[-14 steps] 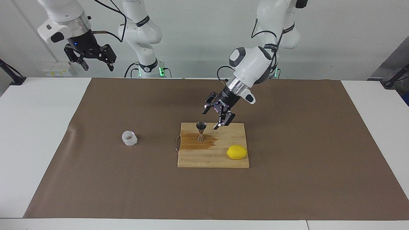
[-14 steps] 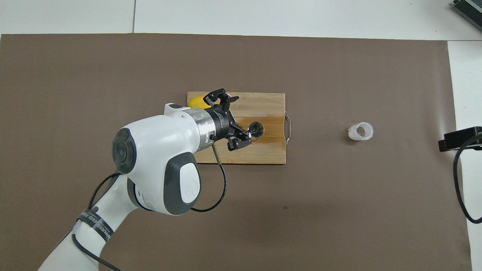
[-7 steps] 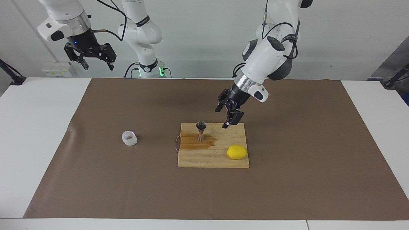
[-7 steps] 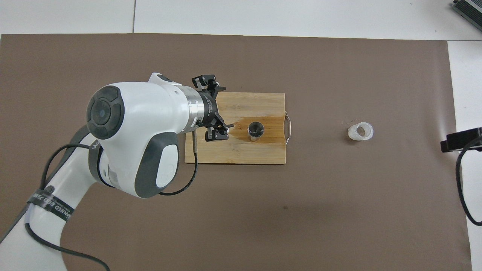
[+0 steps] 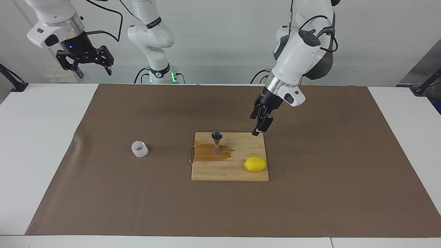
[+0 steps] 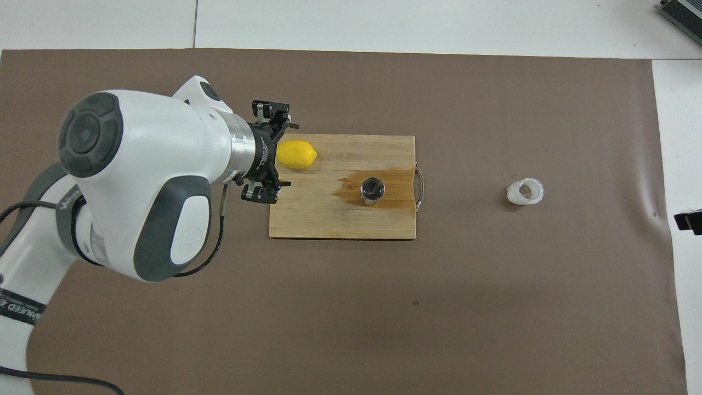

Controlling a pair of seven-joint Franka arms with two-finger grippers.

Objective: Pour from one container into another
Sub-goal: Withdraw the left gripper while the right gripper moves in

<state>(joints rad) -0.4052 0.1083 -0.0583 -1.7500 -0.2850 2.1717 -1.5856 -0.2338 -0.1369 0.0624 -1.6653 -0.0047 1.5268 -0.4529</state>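
The steel jigger (image 5: 217, 141) stands upright on a wooden cutting board (image 5: 227, 172), in a dark wet patch (image 5: 208, 157). In the overhead view the jigger (image 6: 372, 190) shows its open top. The whitish bumpy cup (image 5: 139, 149) sits alone on the brown mat toward the right arm's end, also in the overhead view (image 6: 525, 191). My left gripper (image 5: 256, 124) is open and empty, up over the board's corner at the left arm's end; its spread fingers show overhead (image 6: 277, 153). My right gripper (image 5: 93, 71) is open and empty, raised high at its own end of the table.
A yellow lemon (image 5: 255, 164) lies on the board, about as far from the robots as the left gripper, and shows overhead (image 6: 296, 154). The board (image 6: 329, 219) has a wire handle (image 6: 420, 186) on its cup side. The brown mat (image 5: 310, 193) covers most of the table.
My left gripper has drawn away from the jigger toward the left arm's end, uncovering the lemon from above. My right gripper has shifted outward toward its own end.
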